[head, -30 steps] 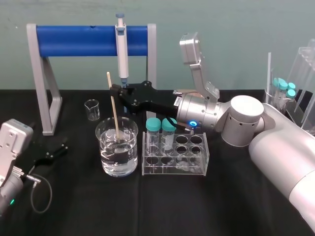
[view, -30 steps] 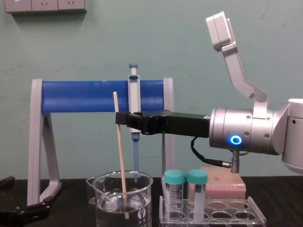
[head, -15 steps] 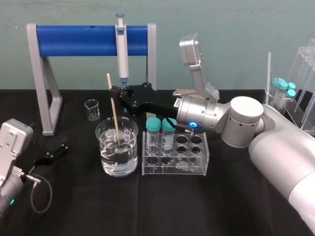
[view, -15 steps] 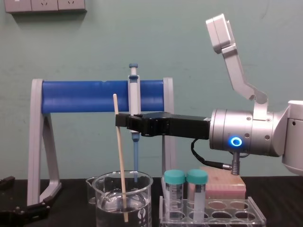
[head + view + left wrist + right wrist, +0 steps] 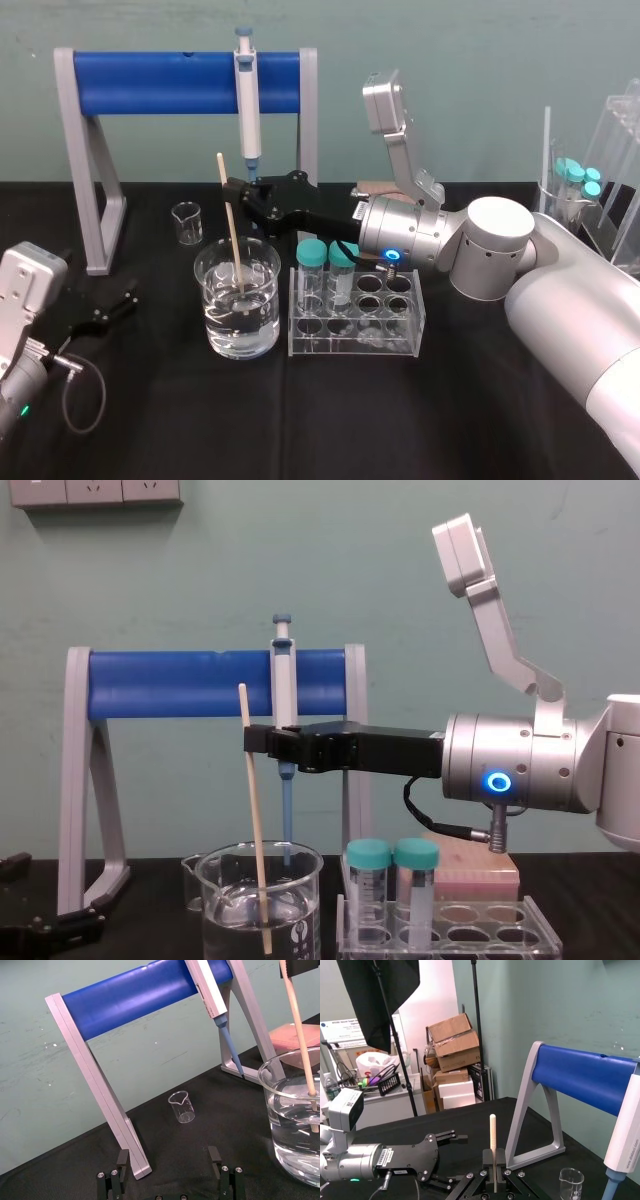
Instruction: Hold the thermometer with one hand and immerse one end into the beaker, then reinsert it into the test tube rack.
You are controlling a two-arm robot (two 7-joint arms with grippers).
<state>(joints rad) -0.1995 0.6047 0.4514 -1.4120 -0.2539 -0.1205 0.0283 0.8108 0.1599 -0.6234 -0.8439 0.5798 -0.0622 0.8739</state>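
Chest view is showing the right hand (image 5: 252,738) reaching in level from the right, its long black fingers clenched on the upper part of the thermometer (image 5: 254,810), with a blue ring glowing on the silver wrist behind it. The thermometer is standing nearly upright, its top leaning slightly toward the robot's left, and its lower end is dipping into the water inside the beaker (image 5: 225,910); whether the tip is touching the glass bottom cannot be told. From the head view, the right hand (image 5: 232,187) is hovering above and just behind the beaker (image 5: 262,320), which is sitting on the black bench (image 5: 300,420) just to the left of the test tube rack (image 5: 355,345). Two capped tubes (image 5: 326,270) are standing in the rack's left rear holes. Behind the beaker, a small beaker (image 5: 187,222) is sitting near the stand (image 5: 160,82), and a pipette (image 5: 246,100) is hanging from the stand's blue bar. A pink box (image 5: 460,875) is sitting behind the rack. The left hand (image 5: 100,310) is hovering above the bench at the lower left, well apart from the beaker, and its wrist camera is showing its fingers (image 5: 117,1180) spread apart and grasping nothing.
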